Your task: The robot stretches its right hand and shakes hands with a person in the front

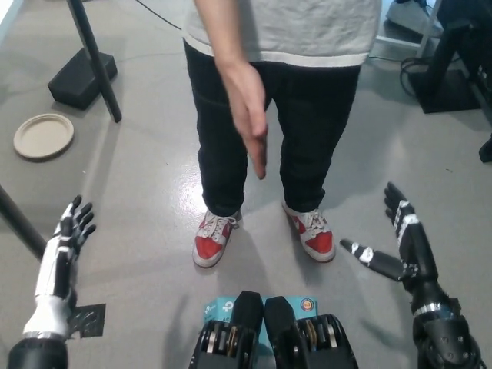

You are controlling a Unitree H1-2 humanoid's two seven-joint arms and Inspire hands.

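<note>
Right robot hand [405, 238]: black, at the lower right, fingers spread and extended forward, thumb held out to the side toward the person; holds nothing, touches nothing.

Left robot hand [65, 250]: white with dark fingertips, at the lower left, fingers apart and pointing forward; empty, moving over the floor [138, 192].

Person [280, 92]: stands ahead of both robot hands, between them; grey shirt, dark trousers, red-and-white shoes [265, 237].

Person's hand [250, 115]: hangs extended downward in front of the trousers, fingers straight and together; ahead of and to the left of the right robot hand, well apart from it, no contact.

Round beige plate [44, 136]: on the floor, ahead of the left robot hand.

Black stand base [83, 77]: on the floor beyond the plate, with a dark slanted pole [96, 61] rising across it.

Dark equipment [450, 61]: far ahead of the right robot hand.
</note>
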